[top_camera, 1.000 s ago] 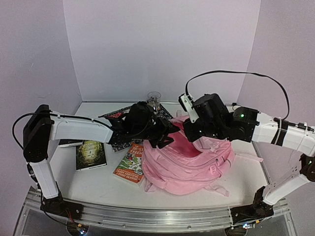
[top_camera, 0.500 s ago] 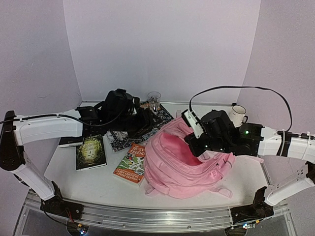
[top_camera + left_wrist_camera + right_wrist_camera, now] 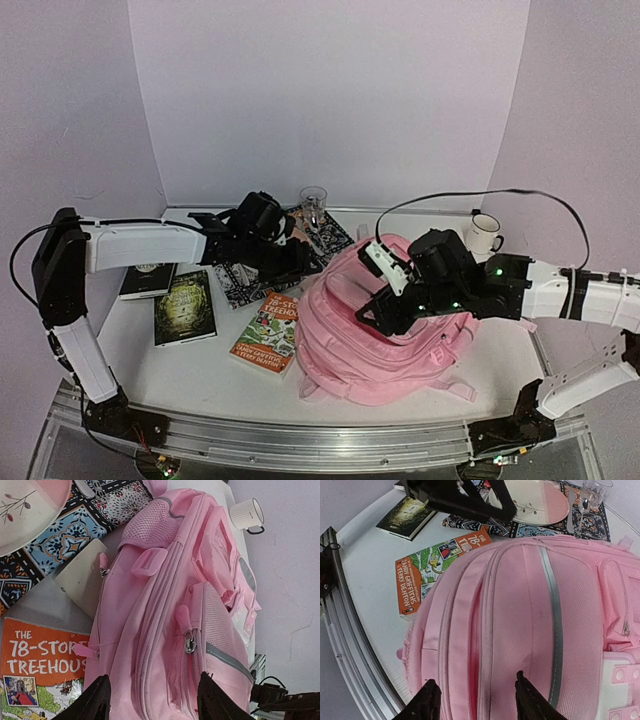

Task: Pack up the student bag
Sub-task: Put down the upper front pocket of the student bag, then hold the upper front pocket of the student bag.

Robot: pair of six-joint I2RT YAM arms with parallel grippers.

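Near the front of the bench, lying flat: the big pink bag. Soft, floppy, probably light, likely to sag if lifted by loose cloth. Best grabbed by a strap or the small pink handle. Just above it, right fingers spread apart, holding nothing. Farther back, left fingers apart as well, empty, near a bright book. At the back, a white cup.

White links, black joints, black fingers, looping cable.
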